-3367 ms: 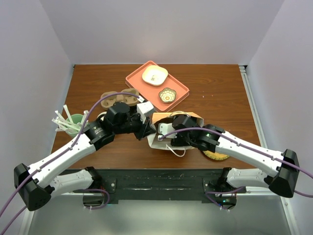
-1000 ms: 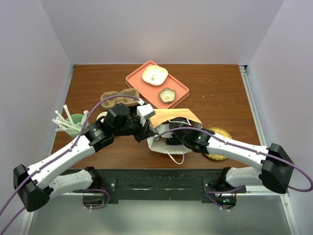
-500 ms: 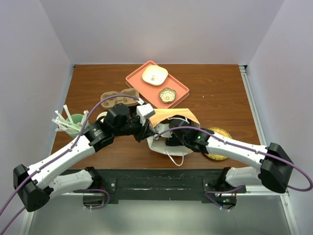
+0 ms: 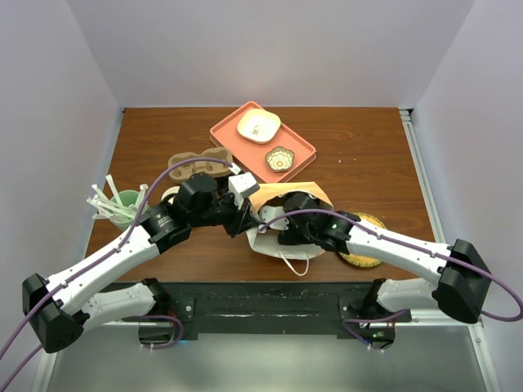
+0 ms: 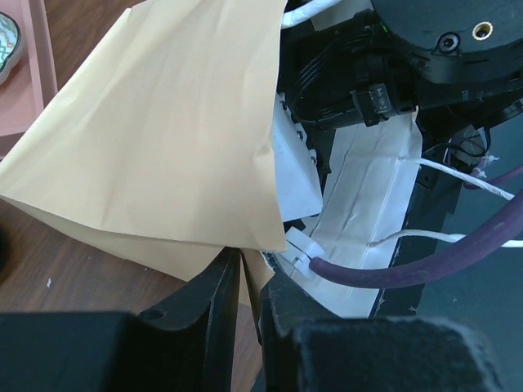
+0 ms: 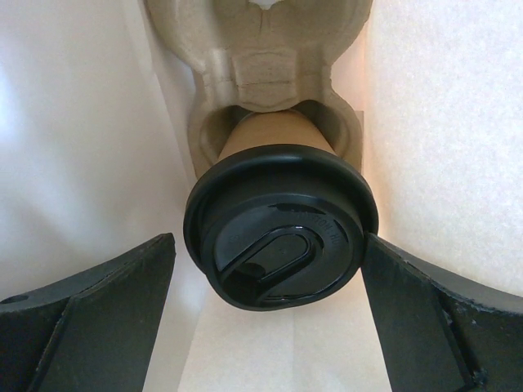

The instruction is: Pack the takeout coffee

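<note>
The paper bag (image 4: 282,194) stands upright mid-table, tan outside, white inside. My left gripper (image 4: 248,216) is shut on the bag's rim; in the left wrist view the tan paper edge (image 5: 163,139) is pinched between its fingers, midway at the gripper (image 5: 243,265). My right gripper (image 4: 286,231) reaches inside the bag. In the right wrist view the takeout coffee (image 6: 282,237), a brown cup with a black lid, sits in a pulp carrier (image 6: 270,49) inside the bag. The right gripper (image 6: 270,249) is open, one finger on each side of the lid.
A salmon tray (image 4: 237,135) with two small dishes lies at the back. A second pulp carrier (image 4: 198,166) lies behind the left arm. A green cup with white utensils (image 4: 122,204) stands at the left. A yellow woven mat (image 4: 364,260) lies under the right arm.
The right gripper has moved left and deeper into the bag. The bag's mouth has shifted a little. The left gripper keeps its pinch on the rim.
</note>
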